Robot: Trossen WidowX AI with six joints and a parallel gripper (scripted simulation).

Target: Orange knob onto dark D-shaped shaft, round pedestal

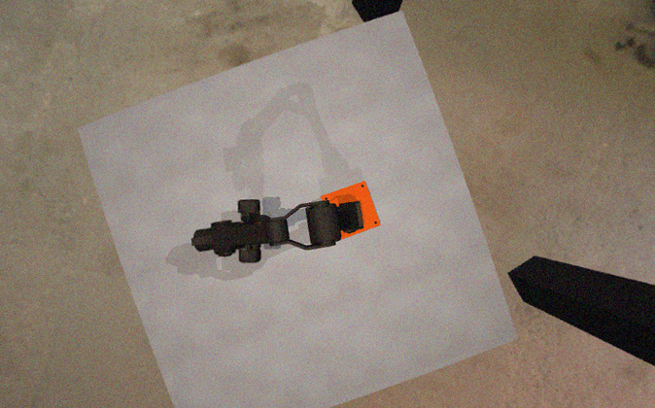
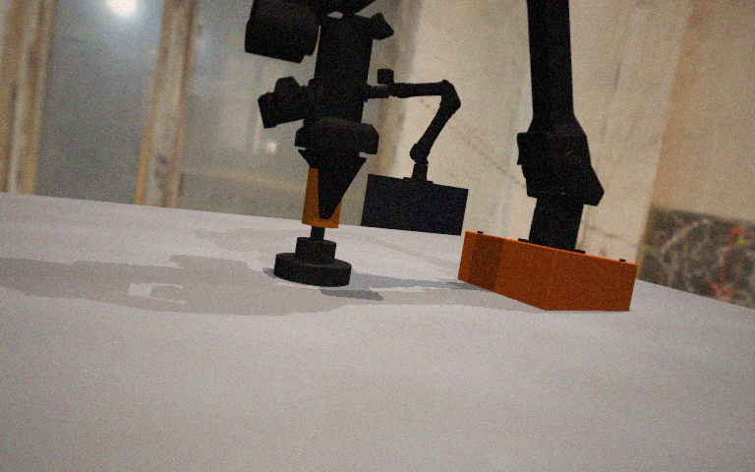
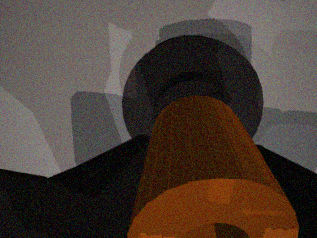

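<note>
Gripper point(image 2: 328, 213) point(image 3: 198, 150) pointed downward, its fingers partly open and clamped on the orange knob point(image 2: 313, 203) point(image 3: 198, 144); the knob is held between them. In the exterior view part of the knob is covered by a dark finger. Knob observed directly above the round pedestal point(image 2: 313, 273) point(image 3: 144, 74), nearly upright, its lower end at the dark shaft point(image 2: 317, 233). A length of shaft is exposed between the knob's lower edge and the raised collar of the pedestal, so the knob is not seated. Whether the shaft tip has entered the hole cannot be told, as the contact is hidden by the knob. Alignment of the flat sides likewise cannot be determined. In the wrist view, the knob's near end face is seen with a round recess, partly cut off by the lower border, and the pedestal disc is seen beyond the far end. Pedestal is stood on the pale table top point(image 1: 329, 323) point(image 2: 362, 389). The arm point(image 1: 237, 235) point(image 2: 342, 66) is mounted on an orange base block point(image 1: 372, 217) point(image 2: 590, 283), well apart from the pedestal. Behind the table, a second dark arm point(image 2: 449, 99) is seen above a dark box point(image 2: 414, 206).
</note>
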